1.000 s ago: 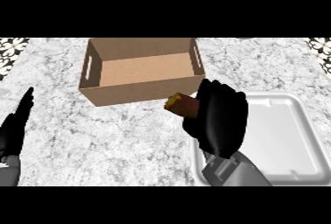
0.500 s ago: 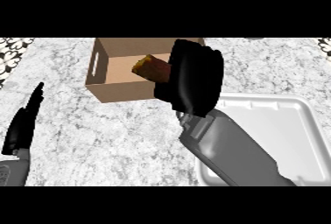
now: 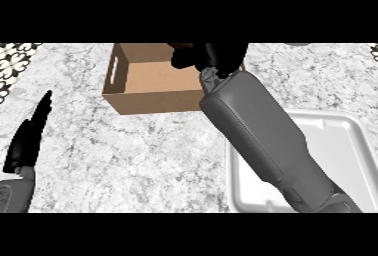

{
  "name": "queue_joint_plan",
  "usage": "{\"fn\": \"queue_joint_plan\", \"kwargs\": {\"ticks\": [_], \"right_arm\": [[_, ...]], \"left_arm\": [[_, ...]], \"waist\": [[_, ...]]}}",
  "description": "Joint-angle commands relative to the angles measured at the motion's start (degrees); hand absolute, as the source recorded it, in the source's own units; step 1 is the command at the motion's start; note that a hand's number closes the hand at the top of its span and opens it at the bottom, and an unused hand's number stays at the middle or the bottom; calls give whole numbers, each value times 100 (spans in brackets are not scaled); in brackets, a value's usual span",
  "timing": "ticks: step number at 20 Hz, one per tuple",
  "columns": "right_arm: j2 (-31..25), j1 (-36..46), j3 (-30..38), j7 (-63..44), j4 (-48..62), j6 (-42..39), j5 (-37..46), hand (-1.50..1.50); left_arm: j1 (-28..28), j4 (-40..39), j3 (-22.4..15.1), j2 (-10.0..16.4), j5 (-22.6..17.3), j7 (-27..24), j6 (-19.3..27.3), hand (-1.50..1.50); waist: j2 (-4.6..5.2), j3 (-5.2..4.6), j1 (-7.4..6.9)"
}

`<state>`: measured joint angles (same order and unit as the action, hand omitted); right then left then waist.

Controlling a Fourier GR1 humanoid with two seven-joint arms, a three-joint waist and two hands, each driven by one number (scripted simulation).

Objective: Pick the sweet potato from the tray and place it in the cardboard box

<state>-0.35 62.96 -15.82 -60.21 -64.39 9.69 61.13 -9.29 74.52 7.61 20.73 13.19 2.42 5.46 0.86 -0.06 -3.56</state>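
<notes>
The open cardboard box (image 3: pixel 151 105) stands at the back middle of the counter. My right hand (image 3: pixel 214 54) hangs over the box's far right part, its forearm stretching up from the lower right. Its fingers are curled downward around the sweet potato, which they hide from view. The white tray (image 3: pixel 336 135) lies at the right, partly covered by that forearm, and nothing shows on its visible part. My left hand (image 3: pixel 29 137) rests open at the left edge, fingers straight and pointing up.
The grey marbled counter (image 3: pixel 140 160) spreads between the box, the tray and the left hand. A patterned strip (image 3: pixel 11 62) runs along the far left edge.
The right hand carried the sweet potato from in front of the box up and over its opening. The potato showed beside the fingers earlier and is now hidden. The left hand barely shifted.
</notes>
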Motion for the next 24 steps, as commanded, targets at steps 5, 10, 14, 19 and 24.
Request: {"fn": "queue_joint_plan", "kwargs": {"ticks": [5, 10, 14, 19, 24], "right_arm": [[34, 831, 903, 525, 2284, 1544, -529, 150], [34, 1219, 1052, 789, 3527, 1804, -541, 150], [34, 1222, 1447, 683, 3931, 2351, -871, -150], [34, 1230, 1780, 1121, 4288, 2792, -1389, -150], [34, 1385, 1766, 1679, 4560, 3393, -1312, -150]], "left_arm": [[-233, 5, -4, 46, -9, 105, -113, 0], [-136, 169, -3, 101, -46, 85, -214, 0], [-445, -137, -25, 28, 62, 148, -96, 0], [-578, 144, -259, -227, 176, 316, 30, 0], [-318, 106, -243, -172, 215, 171, 4, 0]], "waist": [[67, 0, -75], [98, -2, -221], [145, -1, -202], [158, 8, -325], [156, 2, -376]]}}
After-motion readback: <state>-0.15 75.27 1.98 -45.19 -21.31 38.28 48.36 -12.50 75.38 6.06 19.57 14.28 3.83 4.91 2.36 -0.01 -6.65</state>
